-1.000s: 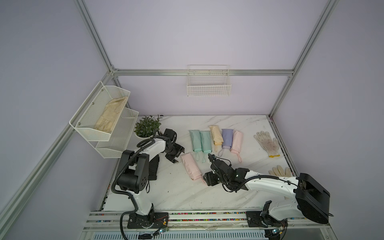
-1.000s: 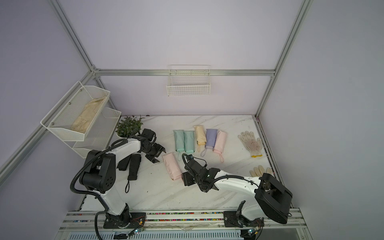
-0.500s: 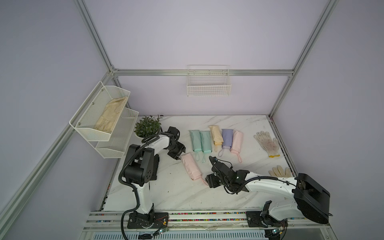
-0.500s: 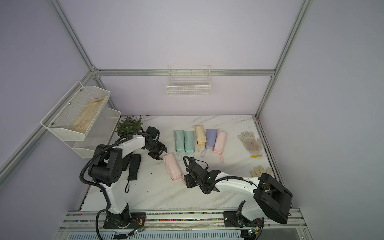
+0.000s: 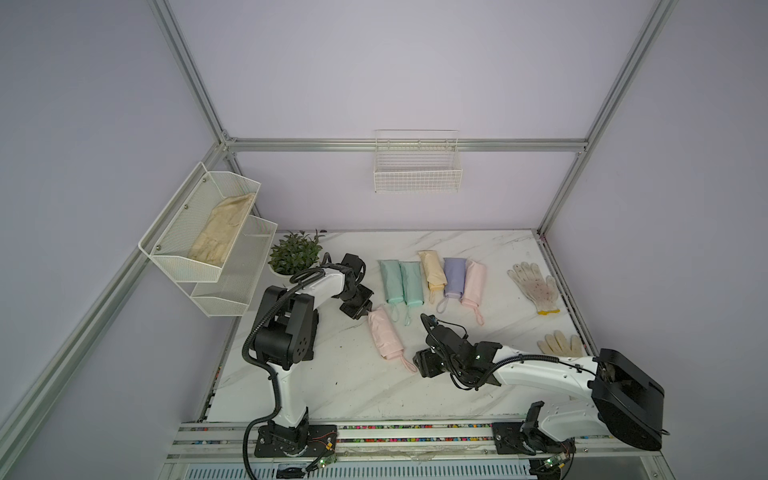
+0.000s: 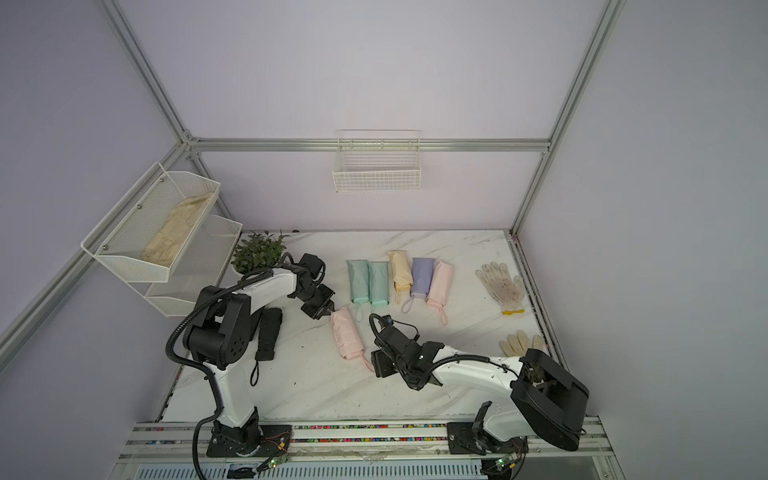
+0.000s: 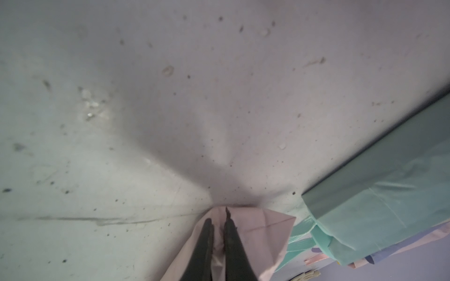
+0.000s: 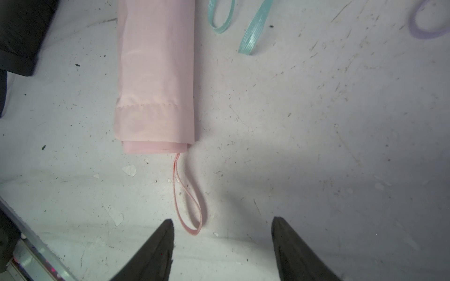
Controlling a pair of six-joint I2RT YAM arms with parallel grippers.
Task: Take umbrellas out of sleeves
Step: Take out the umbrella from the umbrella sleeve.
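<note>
- Pinching a fold of the pink sleeve (image 8: 155,73) at its far, shut end, your left gripper (image 7: 217,222) has its fingers closed tight on the fabric.
- Your right gripper (image 8: 223,220) hangs with its fingers spread wide and empty, low over the table (image 5: 332,374), just short of the sleeve's open mouth.
- The pink umbrella (image 8: 155,147) lies almost wholly inside that sleeve, slantwise at mid-table. Only its end and the wrist loop (image 8: 190,206) show.
- Watch that loop: it lies flat, below the gap between your right fingers and close to one of them. Closing from where you stand would likely catch nothing.
- Expect the left pinch to slip once you pull, since it seems to hold only thin, smooth fabric.
- Consider the opposite fault too: if the pinch has caught the umbrella's tip inside, which the views do not show, sleeve and umbrella would drag along together.
- Mind the mint loops (image 8: 250,31) lying near the sleeve. A wide sweep could snag them and disturb the back row of pastel umbrellas (image 5: 432,270), which appear to be in their sleeves.
- You will find no brand, label or lettering that can be read on anything here.
</note>
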